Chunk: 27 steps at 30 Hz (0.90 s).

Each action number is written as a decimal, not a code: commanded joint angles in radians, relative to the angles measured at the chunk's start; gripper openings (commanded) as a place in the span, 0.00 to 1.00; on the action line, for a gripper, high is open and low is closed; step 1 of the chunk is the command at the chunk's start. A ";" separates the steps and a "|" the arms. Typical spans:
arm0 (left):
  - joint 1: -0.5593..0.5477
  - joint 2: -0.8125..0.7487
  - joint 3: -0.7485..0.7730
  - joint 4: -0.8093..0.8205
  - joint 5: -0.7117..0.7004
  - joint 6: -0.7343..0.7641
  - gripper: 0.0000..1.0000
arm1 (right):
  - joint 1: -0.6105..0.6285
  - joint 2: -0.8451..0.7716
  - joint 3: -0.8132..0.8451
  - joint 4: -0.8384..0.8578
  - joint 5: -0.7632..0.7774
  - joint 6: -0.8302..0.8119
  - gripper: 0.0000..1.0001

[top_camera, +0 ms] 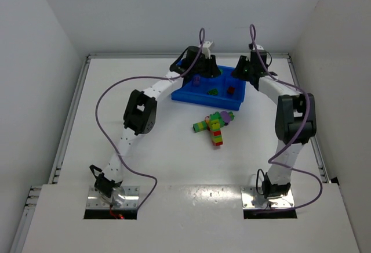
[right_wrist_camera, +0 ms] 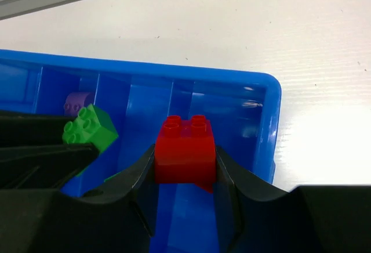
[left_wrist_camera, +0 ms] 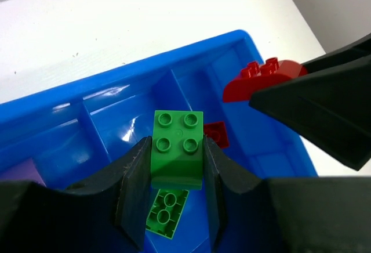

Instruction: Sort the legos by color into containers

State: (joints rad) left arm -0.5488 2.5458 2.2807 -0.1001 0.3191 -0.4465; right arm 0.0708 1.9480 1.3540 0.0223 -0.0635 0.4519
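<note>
Green brick (left_wrist_camera: 177, 137) and red brick (right_wrist_camera: 185, 143) held over the blue tray (top_camera: 191, 98)

Green, studs up, the first brick is pinched between the two fingers of the left tool (left_wrist_camera: 175, 166), which is clenched on its sides. It hangs over the tray compartment where a second green brick (left_wrist_camera: 166, 212) lies loose on the floor, studs showing. One compartment further toward the tray's right end lies a small red piece (left_wrist_camera: 215, 134).

The red brick, also studs up, is clamped in the right tool (right_wrist_camera: 184, 166), whose fingers press on both of its flanks. It sits above the end compartment, just inside the tray's rounded corner. The two tools are close together over the tray, and each shows in the other's wrist view with its brick.

A purple brick (right_wrist_camera: 78, 101) rests in a compartment on the far side of the green one. From above, the purple piece sits toward the tray's left end, with the green and red pieces toward the right.

Nearer the arm bases, apart from the tray, a cluster of snapped sticks (top_camera: 214, 125) striped in green, yellow, red and purple lies on the white tabletop (top_camera: 174, 160). The tray stands at the far side of the tabletop, with both arms reaching to it.
</note>
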 commanded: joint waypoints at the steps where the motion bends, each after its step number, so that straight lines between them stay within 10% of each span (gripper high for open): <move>1: 0.007 0.016 0.036 0.057 0.015 -0.012 0.36 | 0.000 0.020 0.062 0.033 0.024 -0.001 0.06; 5: 0.007 0.025 0.036 0.076 0.037 -0.012 0.49 | 0.010 0.040 0.071 0.033 0.034 -0.010 0.15; 11: 0.007 0.025 0.036 0.100 0.058 -0.021 0.69 | 0.020 0.040 0.071 0.042 0.044 -0.010 0.58; 22: 0.038 -0.206 -0.102 0.106 0.222 0.055 0.72 | 0.011 -0.223 -0.016 0.050 -0.174 -0.066 0.66; 27: 0.079 -0.405 -0.323 -0.024 0.726 0.294 0.72 | -0.009 -0.397 -0.134 -0.155 -0.464 -0.302 0.66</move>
State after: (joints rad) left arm -0.5083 2.3112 2.0083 -0.0814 0.7105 -0.3309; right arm 0.0742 1.6524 1.2720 -0.0204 -0.3183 0.3214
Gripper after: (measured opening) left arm 0.719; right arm 0.657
